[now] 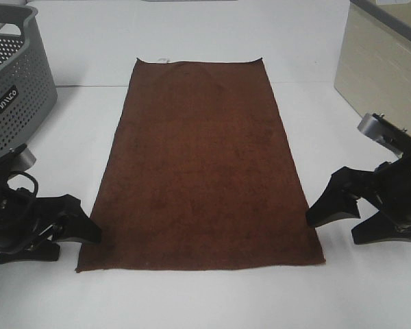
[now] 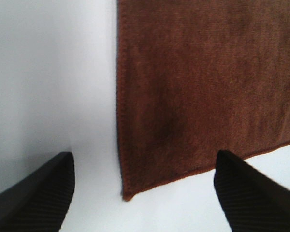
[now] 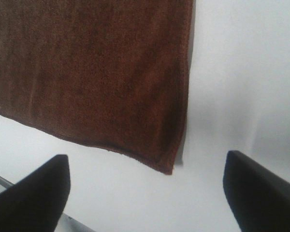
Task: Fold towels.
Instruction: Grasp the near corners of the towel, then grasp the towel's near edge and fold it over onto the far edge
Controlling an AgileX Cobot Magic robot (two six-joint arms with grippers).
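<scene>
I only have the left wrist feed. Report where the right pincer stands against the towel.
Observer: The right pincer is open and off the towel, beside its near right corner. In its own camera that corner shows between the jaws.
Operator: Confirm the towel is flat all the way out.
Observer: It lies spread in one layer, unfolded, with a small white tag at the far edge.
Operator: Name anything on my left side.
Observer: A grey perforated basket stands beyond the left pincer, apart from the towel.
</scene>
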